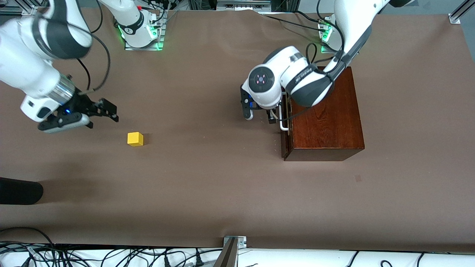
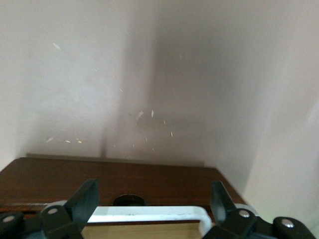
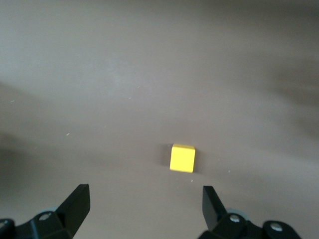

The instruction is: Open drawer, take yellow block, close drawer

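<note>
The dark reddish-brown wooden box (image 1: 323, 115) stands toward the left arm's end of the table. Its drawer (image 1: 286, 142) sits pushed in or nearly so, with the white bar handle (image 1: 284, 125) on its front. My left gripper (image 1: 259, 117) is open in front of the drawer. In the left wrist view the handle (image 2: 149, 214) lies between the fingers (image 2: 87, 196), with a strip of pale wood (image 2: 139, 232) beside it. The yellow block (image 1: 135, 139) lies on the table toward the right arm's end. My right gripper (image 1: 103, 122) is open and empty, up beside the block (image 3: 182, 158).
A black rounded object (image 1: 18, 191) juts in at the right arm's end, nearer the front camera. A metal post (image 1: 231, 251) and cables lie along the table's front edge. Brown paper (image 1: 207, 167) covers the table.
</note>
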`<control>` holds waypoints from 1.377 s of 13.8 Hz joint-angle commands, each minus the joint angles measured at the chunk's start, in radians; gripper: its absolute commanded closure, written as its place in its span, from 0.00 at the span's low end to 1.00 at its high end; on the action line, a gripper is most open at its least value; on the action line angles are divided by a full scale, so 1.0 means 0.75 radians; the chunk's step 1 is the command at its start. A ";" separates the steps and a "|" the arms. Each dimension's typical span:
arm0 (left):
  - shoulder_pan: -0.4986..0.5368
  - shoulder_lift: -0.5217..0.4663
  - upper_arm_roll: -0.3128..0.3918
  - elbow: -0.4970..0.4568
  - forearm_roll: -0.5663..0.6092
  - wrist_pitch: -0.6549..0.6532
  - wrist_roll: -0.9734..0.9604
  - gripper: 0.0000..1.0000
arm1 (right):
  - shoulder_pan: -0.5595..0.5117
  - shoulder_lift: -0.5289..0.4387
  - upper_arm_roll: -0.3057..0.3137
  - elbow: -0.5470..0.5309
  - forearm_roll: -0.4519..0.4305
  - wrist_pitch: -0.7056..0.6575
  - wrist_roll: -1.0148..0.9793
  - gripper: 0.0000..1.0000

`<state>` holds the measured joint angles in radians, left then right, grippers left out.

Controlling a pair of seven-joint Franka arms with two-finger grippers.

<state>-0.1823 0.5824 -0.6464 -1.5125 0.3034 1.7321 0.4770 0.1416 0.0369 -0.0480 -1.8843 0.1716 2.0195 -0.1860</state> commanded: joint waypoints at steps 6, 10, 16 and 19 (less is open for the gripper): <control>0.206 -0.194 0.088 0.472 0.039 -0.472 -0.119 0.00 | -0.003 -0.074 -0.006 0.193 -0.124 -0.390 0.078 0.00; 0.268 -0.277 0.305 0.502 -0.052 -0.312 -0.159 0.00 | -0.005 -0.078 -0.006 0.246 -0.249 -0.418 0.097 0.00; 0.225 -0.739 0.708 -0.087 -0.368 -0.223 -0.611 0.00 | -0.005 -0.072 -0.004 0.291 -0.341 -0.414 0.115 0.00; 0.221 -0.836 0.806 -0.188 -0.364 -0.219 -0.595 0.00 | -0.003 -0.072 -0.003 0.303 -0.327 -0.420 0.113 0.00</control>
<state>0.0052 0.0387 -0.0982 -1.5548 0.0485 1.5297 0.0446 0.1410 -0.0217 -0.0538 -1.6857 -0.0696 1.7316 -0.1180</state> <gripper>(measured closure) 0.000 0.000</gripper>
